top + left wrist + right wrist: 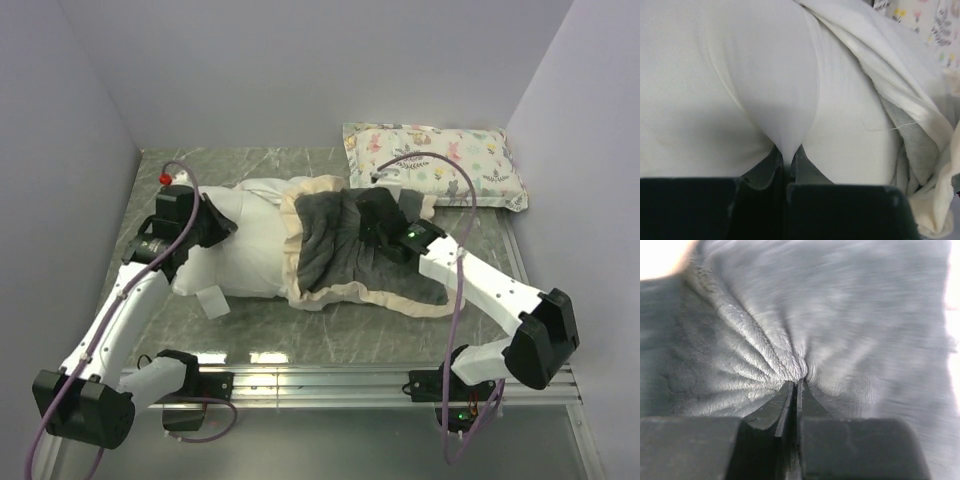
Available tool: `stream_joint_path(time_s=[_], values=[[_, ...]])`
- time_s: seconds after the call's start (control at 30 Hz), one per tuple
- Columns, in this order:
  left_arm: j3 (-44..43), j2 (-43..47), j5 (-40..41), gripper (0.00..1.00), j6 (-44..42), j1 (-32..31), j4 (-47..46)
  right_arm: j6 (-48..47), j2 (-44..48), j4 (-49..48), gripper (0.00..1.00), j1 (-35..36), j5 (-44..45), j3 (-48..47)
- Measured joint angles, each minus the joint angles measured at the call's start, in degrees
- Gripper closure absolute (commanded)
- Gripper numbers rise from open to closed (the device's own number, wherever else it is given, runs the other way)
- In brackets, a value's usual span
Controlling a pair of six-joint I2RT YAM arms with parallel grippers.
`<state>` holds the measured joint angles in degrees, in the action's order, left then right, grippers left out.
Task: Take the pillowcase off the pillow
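The white pillow [245, 240] lies on the table, its left half bare. The dark grey pillowcase [335, 250] with its cream ruffled border [400, 303] is bunched over the pillow's right half. My left gripper [215, 222] is shut on a pinch of the pillow's white fabric [787, 145] at its left end. My right gripper [372, 222] is shut on a fold of the grey plush pillowcase [800, 377] near its middle. The white inside of the pillowcase [880, 65] shows at the right of the left wrist view.
A small animal-print pillow [435, 160] lies at the back right, close to the right arm. A white tag [212, 301] sticks out at the pillow's near left corner. Walls close the table on the left, back and right. A metal rail [330, 375] runs along the near edge.
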<state>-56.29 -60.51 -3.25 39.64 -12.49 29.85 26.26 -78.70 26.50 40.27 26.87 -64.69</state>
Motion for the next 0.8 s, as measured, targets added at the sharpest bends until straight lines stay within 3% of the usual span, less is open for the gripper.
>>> stream_joint_path(time_s=[0.2,0.43,0.53,0.67,0.73,0.77,0.8], values=[[-3.6,3.0,-3.5,1.00,-1.0,10.6,3.0,0.2,4.8,4.1,1.00,-10.5,-2.0,-1.4],[-1.8,6.5,-11.5,0.99,0.6,17.6,4.3,2.3,7.2,5.1,1.00,-22.9,-15.1,-1.5],[1.8,7.4,-14.4,1.00,1.7,18.4,3.6,2.6,8.6,5.9,1.00,-24.8,-18.6,-1.4],[8.0,7.5,-15.4,1.00,2.2,19.6,1.2,2.6,12.4,4.9,1.00,-22.1,-18.6,1.9],[10.4,7.7,-15.4,0.99,2.3,20.4,0.1,2.5,13.8,4.2,0.90,-18.9,-16.9,4.1],[11.4,7.9,-15.3,0.99,2.5,20.8,-0.4,2.4,14.0,4.0,0.65,-16.9,-16.2,4.7],[11.9,8.1,-15.3,0.99,2.6,21.0,-0.9,2.7,14.0,3.9,0.51,-14.9,-15.2,5.0]])
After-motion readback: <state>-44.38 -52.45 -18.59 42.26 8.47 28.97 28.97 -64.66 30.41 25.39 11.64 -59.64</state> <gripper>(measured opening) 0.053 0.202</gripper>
